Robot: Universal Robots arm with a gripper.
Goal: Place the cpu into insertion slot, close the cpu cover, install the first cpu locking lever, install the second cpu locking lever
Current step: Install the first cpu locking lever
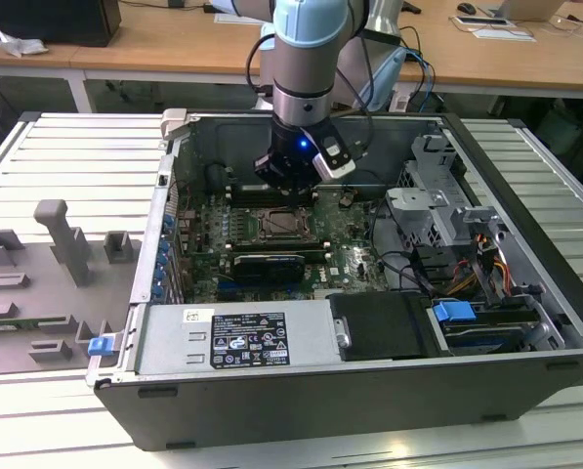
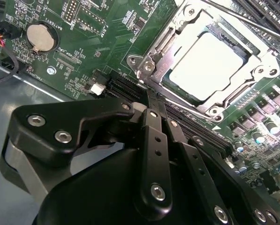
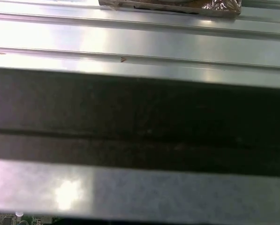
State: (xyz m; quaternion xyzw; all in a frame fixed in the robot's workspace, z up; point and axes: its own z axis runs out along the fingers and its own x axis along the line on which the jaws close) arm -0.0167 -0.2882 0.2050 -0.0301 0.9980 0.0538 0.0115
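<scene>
The chip [image 2: 206, 67] sits in its socket [image 2: 233, 101] on the green board [image 2: 107, 42], with the metal cover [image 2: 175, 28] folded down around it. The gripper [image 2: 151, 105] hangs just beside the socket inside the open computer case [image 1: 525, 322]; its jaws are pressed narrow together, holding nothing.

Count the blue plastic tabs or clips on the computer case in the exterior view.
About 7: one blue clip at the case's front corner on the exterior view's left, one larger blue tab by the drive bay on the right, and a row of about five small blue tabs along the left inner side. Others may be hidden behind the arm.
</scene>
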